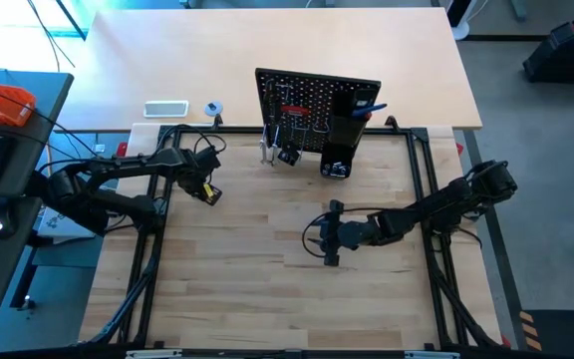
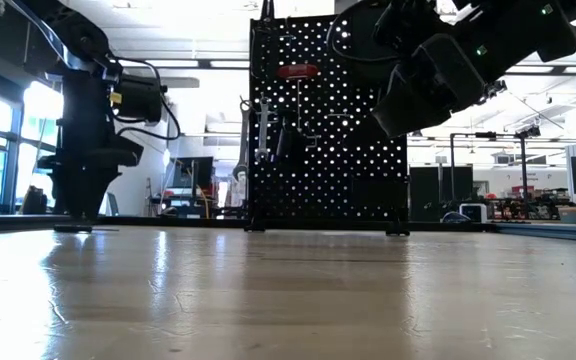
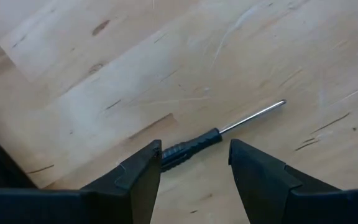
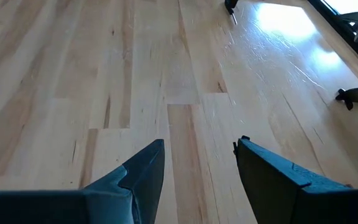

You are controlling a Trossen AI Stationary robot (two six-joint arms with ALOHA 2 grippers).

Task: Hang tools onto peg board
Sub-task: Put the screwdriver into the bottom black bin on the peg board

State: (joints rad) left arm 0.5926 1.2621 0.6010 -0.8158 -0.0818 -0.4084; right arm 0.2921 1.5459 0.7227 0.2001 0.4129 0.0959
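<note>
A slim tool with a black handle and a thin silver shaft point(image 3: 216, 135) lies flat on the wooden table. My left gripper point(image 3: 194, 165) hangs open right above its handle end, pointing down, one finger on each side and clear of it; in the high view the left gripper point(image 1: 207, 192) is left of the centre. The peg board point(image 1: 317, 95) stands upright at the far middle. On the peg board point(image 2: 328, 130) hang a red-handled tool point(image 2: 296, 71) and a silver wrench point(image 2: 262, 130). My right gripper point(image 1: 317, 235) is open above the table's middle, with nothing between its fingers.
A tall black box holder point(image 1: 342, 130) is fixed to the board's right part, with a blue handle point(image 1: 367, 107) at its top. Black frame rails point(image 1: 422, 170) run along the table's edges. Bare wood point(image 1: 247, 289) lies between the arms and the near edge.
</note>
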